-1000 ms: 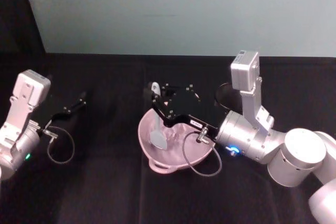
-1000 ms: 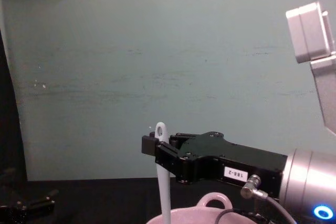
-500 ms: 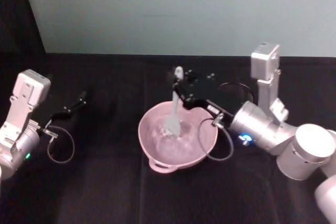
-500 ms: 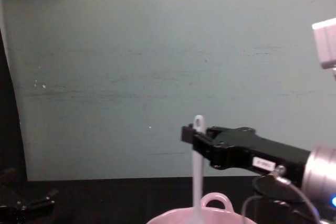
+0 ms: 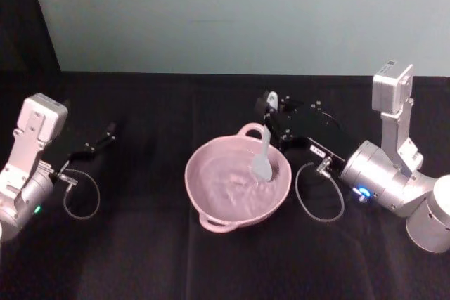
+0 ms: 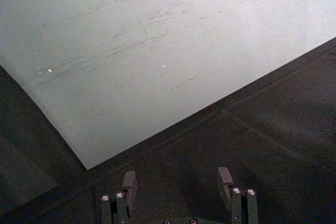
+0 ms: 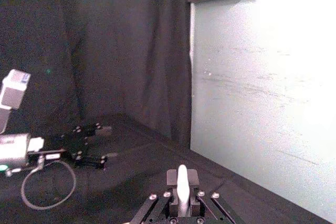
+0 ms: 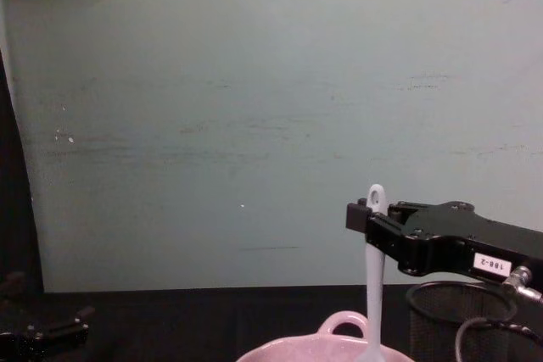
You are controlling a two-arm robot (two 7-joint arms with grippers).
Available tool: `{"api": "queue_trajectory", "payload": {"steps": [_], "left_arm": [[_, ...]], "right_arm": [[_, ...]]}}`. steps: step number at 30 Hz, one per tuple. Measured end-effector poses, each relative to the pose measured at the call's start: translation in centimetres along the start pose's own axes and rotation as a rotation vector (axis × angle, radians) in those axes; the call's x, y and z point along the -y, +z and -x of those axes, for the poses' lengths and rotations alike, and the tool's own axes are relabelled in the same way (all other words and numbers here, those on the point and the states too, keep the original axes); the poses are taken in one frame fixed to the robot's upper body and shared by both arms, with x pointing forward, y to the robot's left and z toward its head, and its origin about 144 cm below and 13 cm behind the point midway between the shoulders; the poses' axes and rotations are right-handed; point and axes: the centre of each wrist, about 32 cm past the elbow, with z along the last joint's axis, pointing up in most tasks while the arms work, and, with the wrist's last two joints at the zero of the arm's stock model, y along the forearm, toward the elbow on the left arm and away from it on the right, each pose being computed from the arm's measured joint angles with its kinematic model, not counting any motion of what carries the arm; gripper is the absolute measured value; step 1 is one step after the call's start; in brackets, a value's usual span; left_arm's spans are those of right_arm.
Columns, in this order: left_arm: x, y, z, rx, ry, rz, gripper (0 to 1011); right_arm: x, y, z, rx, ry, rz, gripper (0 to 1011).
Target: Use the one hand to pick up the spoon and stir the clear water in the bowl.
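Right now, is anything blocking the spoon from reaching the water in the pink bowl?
Nothing visible does. The right gripper holds the spoon by its handle, and its blade is down inside the bowl.

In the chest view the lower edge cuts off most of the bowl [image 8: 305,352], the blade end of the spoon [image 8: 374,264], and the base of the mesh cup [image 8: 437,320].

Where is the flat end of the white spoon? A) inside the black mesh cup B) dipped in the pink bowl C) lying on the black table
B: the right gripper pinches the spoon near its handle top, and the blade hangs down inside the bowl. The left gripper rests open far left.
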Motion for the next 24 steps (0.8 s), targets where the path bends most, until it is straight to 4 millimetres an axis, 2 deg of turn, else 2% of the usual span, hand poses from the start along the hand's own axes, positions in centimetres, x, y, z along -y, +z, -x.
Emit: {"api": "queue_trajectory", "payload": {"steps": [6,14,19,24], "left_arm": [[0.0,0.0,0.0,0.000,0.000,0.000,1011],[0.0,0.0,0.0,0.000,0.000,0.000,1011],[0.0,0.0,0.0,0.000,0.000,0.000,1011],[0.0,0.0,0.0,0.000,0.000,0.000,1011]], "right_arm": [[-0.6,0.8,1.3,0.016,0.065,0.032,113],[-3.4,1.0,3.0,0.001,0.176,0.033,113],[-5.0,0.6,3.2,-0.014,0.200,0.018,113],[-5.8,0.1,2.8,-0.030,0.193,-0.001,114]]}}
